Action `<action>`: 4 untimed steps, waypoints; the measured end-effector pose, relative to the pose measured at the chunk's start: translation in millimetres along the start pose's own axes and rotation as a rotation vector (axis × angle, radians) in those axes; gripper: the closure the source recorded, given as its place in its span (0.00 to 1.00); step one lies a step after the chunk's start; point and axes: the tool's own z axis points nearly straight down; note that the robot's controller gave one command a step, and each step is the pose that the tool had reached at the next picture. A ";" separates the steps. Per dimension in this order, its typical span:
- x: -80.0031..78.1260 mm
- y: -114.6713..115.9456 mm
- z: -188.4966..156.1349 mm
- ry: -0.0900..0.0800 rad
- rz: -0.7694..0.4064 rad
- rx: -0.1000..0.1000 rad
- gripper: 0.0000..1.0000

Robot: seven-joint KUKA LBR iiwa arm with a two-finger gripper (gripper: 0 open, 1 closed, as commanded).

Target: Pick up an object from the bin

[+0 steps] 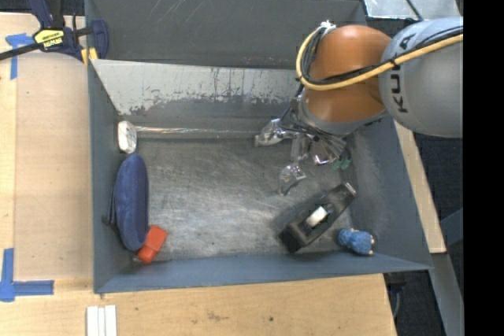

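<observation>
The arm's two-finger gripper (283, 157) hangs over the right half of the grey metal bin (236, 264), metal fingers spread apart and nothing between them. Closest, just on its near side, lies a black rectangular block with a white label (315, 220), with a small blue knobbly toy (354, 240) beside it in the near right corner. A descent here risks a fingertip striking the block's top, or the block skating against the sloped wall. The scuffed floor is mostly bare. A long blue fabric pouch (131, 199), an orange plastic block (151, 242) and a small white object (127, 136) line the left wall, well apart from the gripper.
</observation>
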 end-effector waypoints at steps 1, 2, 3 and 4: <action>23.3 -79.0 -12.2 -0.003 -0.280 0.001 0.00; 77.5 -62.5 -8.7 -0.004 -0.420 0.000 0.00; 85.7 -63.8 13.9 -0.004 -0.581 -0.001 0.00; 87.2 -66.0 14.3 0.001 -0.578 0.000 1.00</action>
